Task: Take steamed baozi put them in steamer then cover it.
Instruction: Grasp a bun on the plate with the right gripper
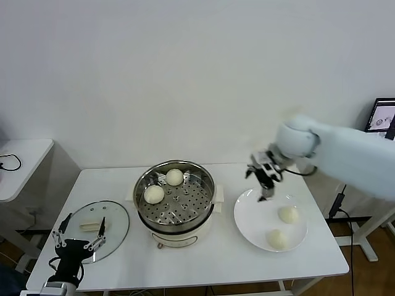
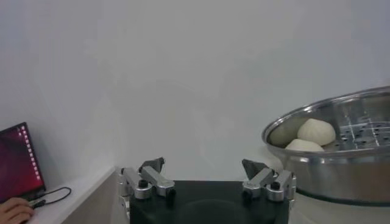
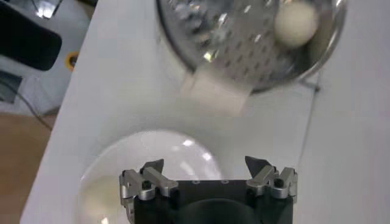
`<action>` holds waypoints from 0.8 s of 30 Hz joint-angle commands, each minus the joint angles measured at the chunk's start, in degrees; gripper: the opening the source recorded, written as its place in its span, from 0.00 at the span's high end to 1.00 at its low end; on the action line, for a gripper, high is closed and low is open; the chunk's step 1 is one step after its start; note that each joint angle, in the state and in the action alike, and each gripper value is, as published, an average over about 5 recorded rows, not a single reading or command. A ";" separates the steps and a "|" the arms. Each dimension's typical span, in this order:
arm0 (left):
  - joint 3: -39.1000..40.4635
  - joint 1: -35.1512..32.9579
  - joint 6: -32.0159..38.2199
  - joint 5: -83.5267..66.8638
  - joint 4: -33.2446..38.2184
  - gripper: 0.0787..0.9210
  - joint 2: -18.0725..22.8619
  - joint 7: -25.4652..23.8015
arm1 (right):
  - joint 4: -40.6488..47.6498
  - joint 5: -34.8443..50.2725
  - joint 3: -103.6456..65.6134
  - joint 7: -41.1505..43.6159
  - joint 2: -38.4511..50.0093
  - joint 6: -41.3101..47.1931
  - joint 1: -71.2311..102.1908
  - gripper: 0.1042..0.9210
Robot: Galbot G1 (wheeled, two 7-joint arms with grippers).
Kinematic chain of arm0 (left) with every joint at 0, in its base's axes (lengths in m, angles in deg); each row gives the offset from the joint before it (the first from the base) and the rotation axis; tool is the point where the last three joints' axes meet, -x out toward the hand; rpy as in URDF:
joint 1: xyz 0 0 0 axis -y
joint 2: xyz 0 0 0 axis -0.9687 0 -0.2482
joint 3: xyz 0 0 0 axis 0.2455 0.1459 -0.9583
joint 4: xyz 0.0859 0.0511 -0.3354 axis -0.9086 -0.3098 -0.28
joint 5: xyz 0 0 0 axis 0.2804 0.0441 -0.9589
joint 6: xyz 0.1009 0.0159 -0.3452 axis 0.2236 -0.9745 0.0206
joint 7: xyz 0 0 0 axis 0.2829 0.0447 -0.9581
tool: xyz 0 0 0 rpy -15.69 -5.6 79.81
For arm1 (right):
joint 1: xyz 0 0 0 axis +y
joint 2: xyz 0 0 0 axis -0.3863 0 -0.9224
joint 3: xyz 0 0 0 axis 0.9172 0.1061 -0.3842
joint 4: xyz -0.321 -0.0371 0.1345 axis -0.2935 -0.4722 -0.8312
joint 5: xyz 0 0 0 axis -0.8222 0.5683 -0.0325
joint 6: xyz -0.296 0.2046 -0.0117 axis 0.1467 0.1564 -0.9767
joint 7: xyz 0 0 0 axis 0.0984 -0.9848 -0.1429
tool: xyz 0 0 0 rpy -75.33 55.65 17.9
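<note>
The steel steamer (image 1: pixel 203 179) stands mid-table on its cream base and holds two baozi (image 1: pixel 174 177) (image 1: pixel 153 194). Two more baozi (image 1: pixel 287 214) (image 1: pixel 278 238) lie on a white plate (image 1: pixel 250 216) to its right. My right gripper (image 1: pixel 264 179) hangs open and empty above the plate's far left rim. From the right wrist the plate (image 3: pixel 140 158) lies below, a bun (image 3: pixel 97 198) at its edge, the steamer (image 3: pixel 329 42) beyond. The glass cover (image 1: pixel 117 231) lies flat at the left. My left gripper (image 1: pixel 79 237) is held open high above the cover's near edge; its wrist view shows the steamer (image 2: pixel 304 158) with both buns.
A small white side table (image 1: pixel 24 157) with a cable stands to the left. A laptop (image 2: pixel 18 161) and a person's hand (image 2: pixel 15 210) show in the left wrist view. Another screen (image 1: pixel 382 116) is at the far right. The table's front strip lies bare.
</note>
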 commanded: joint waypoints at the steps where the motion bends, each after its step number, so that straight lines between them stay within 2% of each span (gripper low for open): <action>1: 0.37 -0.44 0.07 0.67 0.04 0.12 0.54 0.04 | -4.69 -10.56 -8.88 0.39 14.67 -4.12 16.49 0.12; 9: 0.36 -1.18 0.03 1.37 0.35 0.12 1.06 0.04 | -4.36 -14.30 -16.83 0.50 15.27 -5.30 29.43 0.12; 24: -0.08 -1.74 0.20 1.49 -0.01 0.12 1.30 0.10 | 0.16 -15.43 -19.93 -0.97 10.41 -4.49 34.72 0.12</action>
